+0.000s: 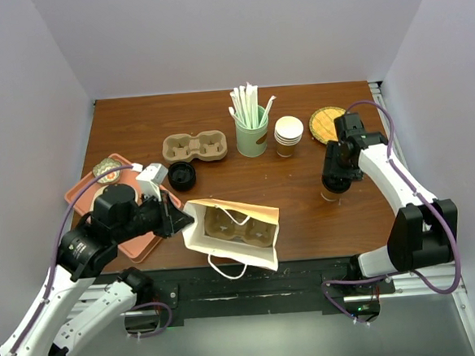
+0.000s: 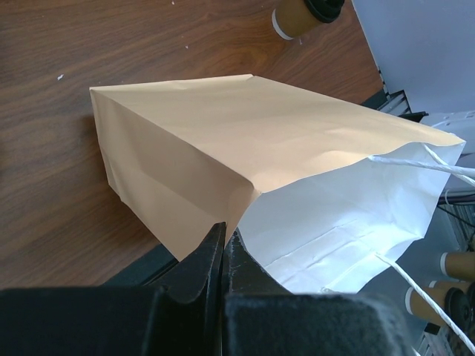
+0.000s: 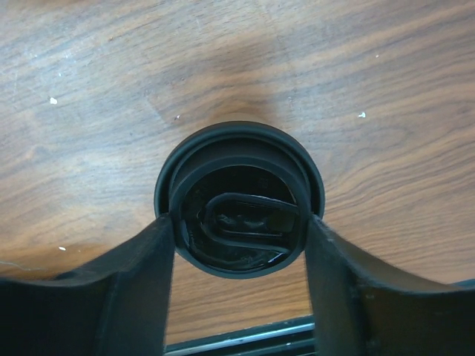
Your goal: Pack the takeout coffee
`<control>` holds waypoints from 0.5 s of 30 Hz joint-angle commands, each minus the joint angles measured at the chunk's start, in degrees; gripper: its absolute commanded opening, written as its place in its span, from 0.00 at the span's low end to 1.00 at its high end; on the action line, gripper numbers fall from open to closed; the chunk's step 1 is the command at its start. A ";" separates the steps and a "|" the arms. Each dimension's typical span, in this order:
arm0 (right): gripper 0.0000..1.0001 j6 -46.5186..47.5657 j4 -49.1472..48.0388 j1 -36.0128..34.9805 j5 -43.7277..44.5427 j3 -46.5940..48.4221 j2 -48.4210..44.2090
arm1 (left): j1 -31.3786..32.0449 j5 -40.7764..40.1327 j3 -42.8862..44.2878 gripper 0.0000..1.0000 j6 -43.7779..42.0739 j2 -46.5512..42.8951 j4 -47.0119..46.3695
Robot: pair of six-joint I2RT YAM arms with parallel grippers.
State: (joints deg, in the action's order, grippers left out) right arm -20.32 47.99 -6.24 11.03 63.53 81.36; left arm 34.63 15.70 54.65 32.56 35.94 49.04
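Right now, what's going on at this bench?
Packing a coffee, early stage. The left gripper is pinched shut on an edge of the paper bag, which stands tilted near the table's front edge with a cardboard carrier showing inside. The right gripper is down over the takeout coffee, fingers flanking its black lid; whether they're clamped is unclear. The cup isn't in the bag yet.

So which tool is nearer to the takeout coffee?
Right. The right tool flanks the takeout coffee; the left tool is far off, pinching the paper bag.
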 commanded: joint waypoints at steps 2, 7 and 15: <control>0.43 2.30 0.79 0.35 -0.39 3.43 -1.11 | 0.26 -1.99 3.53 0.00 2.50 1.23 0.27; 0.41 5.63 5.97 0.26 -1.09 11.87 -1.29 | 0.17 -4.10 5.11 0.00 4.36 2.38 0.27; 0.41 8.89 12.30 -0.17 -5.13 18.99 -3.84 | 0.26 -5.94 6.08 0.00 4.62 5.27 0.62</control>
State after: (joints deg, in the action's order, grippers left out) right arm -14.61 55.22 -6.04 9.52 78.19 80.79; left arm 34.63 11.60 57.80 36.01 39.88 50.74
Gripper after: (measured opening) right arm 0.664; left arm 0.014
